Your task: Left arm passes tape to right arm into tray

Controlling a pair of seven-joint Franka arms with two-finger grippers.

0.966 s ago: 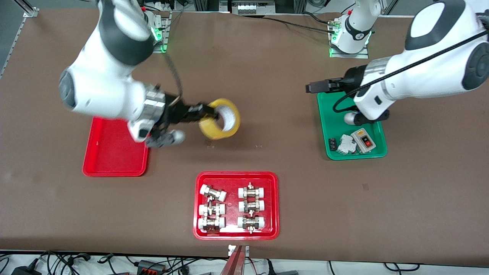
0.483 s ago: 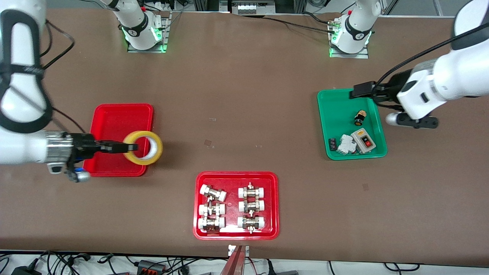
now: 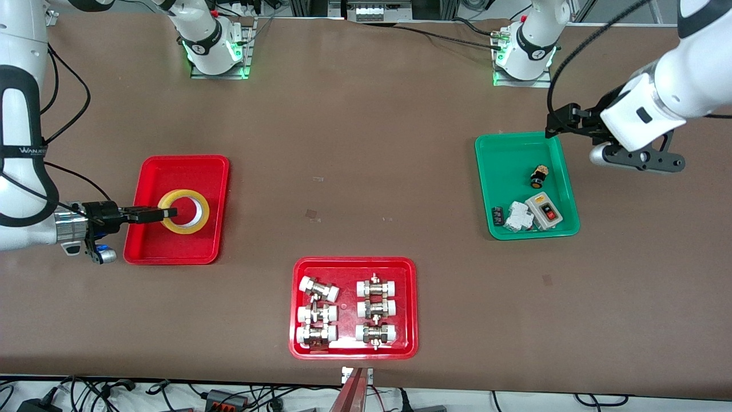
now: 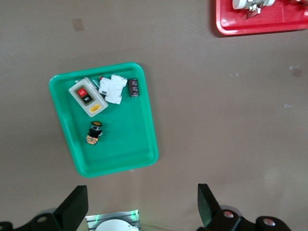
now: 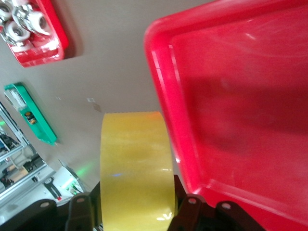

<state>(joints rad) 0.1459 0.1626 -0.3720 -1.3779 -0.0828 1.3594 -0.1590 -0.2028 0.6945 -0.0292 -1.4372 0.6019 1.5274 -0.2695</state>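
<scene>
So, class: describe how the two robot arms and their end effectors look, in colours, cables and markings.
Both arms have glossy white shells with dark grey or black joint sections, and black cables loop along them. The right arm carries a small "WANJER"-like word on a black band. The right end effector and left end effector are black, each behind a silver wrist ring. Green lights glow at both bases.

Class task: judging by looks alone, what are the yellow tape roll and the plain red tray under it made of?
Translucent yellow packing tape roll: glossy plastic film on a white core, probably card; light shows through it. Plain red rectangular tray: apparently moulded plastic, smooth and shiny, with rounded corners and highlights along its raised rim.
</scene>
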